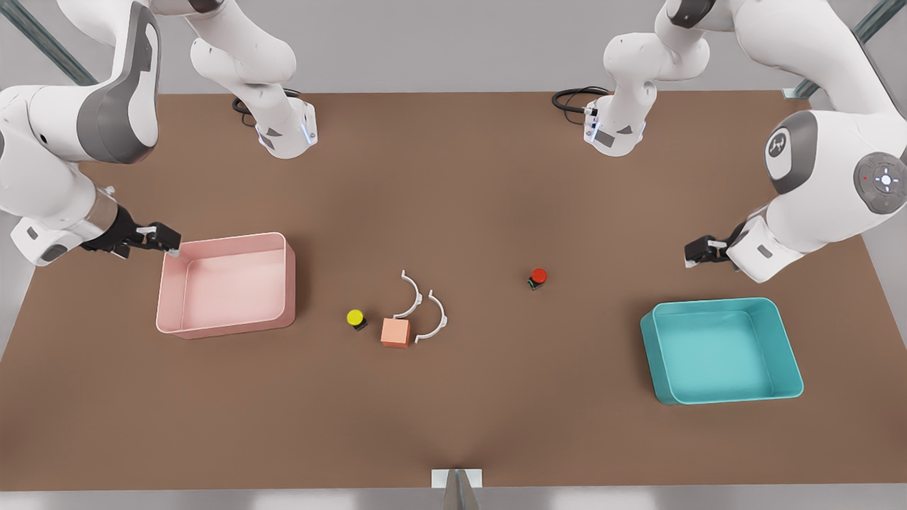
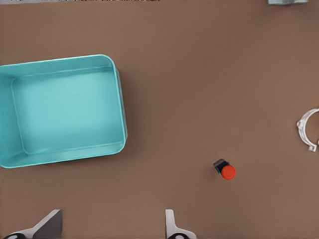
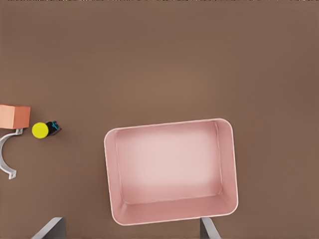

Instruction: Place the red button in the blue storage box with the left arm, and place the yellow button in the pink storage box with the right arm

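The blue storage box, nearest the front camera, and pink storage box [image 1: 290, 283] sit empty, red button [image 1: 538, 277] and yellow button [image 1: 356, 318] untouched mid-table, left gripper [image 2: 112, 226] and right gripper [image 3: 130, 229] spread wide, holding nothing.

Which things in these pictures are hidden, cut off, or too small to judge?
- Left gripper: left wrist view, the frame edge cuts its fingers; only two spread tips show.
- Right gripper: right wrist view, cut the same way.
- White curved clips: both wrist views, frame edges cut them; the front view is too small to tell what they are.
- Red button and yellow button: black bases too small for detail.
- Blue storage box: left wrist view, one end cut off.
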